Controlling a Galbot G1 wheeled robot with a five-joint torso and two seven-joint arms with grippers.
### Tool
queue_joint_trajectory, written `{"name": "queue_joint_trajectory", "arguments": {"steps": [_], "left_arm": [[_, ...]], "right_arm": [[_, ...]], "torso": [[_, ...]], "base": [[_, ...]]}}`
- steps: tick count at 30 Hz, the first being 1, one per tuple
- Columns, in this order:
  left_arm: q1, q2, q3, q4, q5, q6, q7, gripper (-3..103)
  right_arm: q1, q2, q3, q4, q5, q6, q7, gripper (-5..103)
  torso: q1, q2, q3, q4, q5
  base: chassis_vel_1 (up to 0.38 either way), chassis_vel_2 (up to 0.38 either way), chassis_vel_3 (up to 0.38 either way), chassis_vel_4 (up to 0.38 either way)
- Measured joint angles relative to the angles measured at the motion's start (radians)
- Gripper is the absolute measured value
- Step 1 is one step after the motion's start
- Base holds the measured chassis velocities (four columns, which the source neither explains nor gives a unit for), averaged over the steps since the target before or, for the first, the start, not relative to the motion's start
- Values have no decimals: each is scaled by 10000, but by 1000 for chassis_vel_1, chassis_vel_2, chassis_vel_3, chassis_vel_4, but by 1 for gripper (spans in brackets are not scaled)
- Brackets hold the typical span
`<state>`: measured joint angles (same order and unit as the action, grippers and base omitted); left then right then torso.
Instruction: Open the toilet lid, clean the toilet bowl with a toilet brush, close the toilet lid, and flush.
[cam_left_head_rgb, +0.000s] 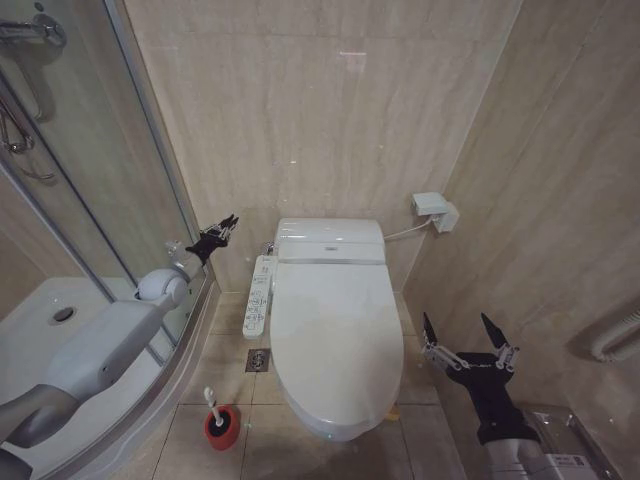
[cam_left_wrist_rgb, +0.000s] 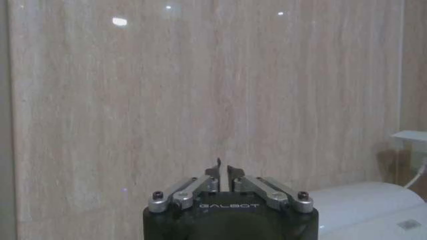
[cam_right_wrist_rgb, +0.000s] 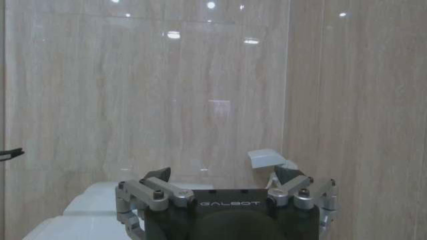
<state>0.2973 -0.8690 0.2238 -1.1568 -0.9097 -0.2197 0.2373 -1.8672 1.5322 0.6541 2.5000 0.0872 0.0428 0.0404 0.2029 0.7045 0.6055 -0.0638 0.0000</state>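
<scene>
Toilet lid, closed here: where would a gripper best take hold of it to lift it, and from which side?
Probably the front rim of the toilet lid, near the small yellow tag. The lid lies flat and closed, seemingly hinged at the tank end, so its front edge swings freest. The open right gripper hovers beside that side and could come in low from the right, fingers under the rim.

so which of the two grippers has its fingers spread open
The right gripper, low beside the closed toilet lid, has its fingers spread wide. The left gripper, raised near the wall left of the tank, has its fingers nearly closed.

Glossy beige tiled walls (cam_left_head_rgb: 330, 110), glass shower enclosure (cam_left_head_rgb: 90, 180), perhaps tiled floor (cam_left_head_rgb: 225, 345)
</scene>
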Motion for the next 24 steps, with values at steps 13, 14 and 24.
{"name": "queue_joint_trajectory", "arguments": {"steps": [13, 14, 24], "left_arm": [[320, 155, -203, -105, 25, -184, 723, 0], [324, 155, -202, -105, 24, -189, 757, 0], [339, 141, -203, -49, 11, -198, 918, 0]], "right_arm": [[0, 0, 0, 0, 0, 0, 0, 100], [0, 0, 0, 0, 0, 0, 0, 100], [0, 0, 0, 0, 0, 0, 0, 100]], "torso": [[-1, 1, -1, -2, 0], [-1, 1, -1, -3, 0], [0, 0, 0, -4, -1]], "base": [[0, 0, 0, 0], [0, 0, 0, 0], [-47, 51, 55, -47]]}}
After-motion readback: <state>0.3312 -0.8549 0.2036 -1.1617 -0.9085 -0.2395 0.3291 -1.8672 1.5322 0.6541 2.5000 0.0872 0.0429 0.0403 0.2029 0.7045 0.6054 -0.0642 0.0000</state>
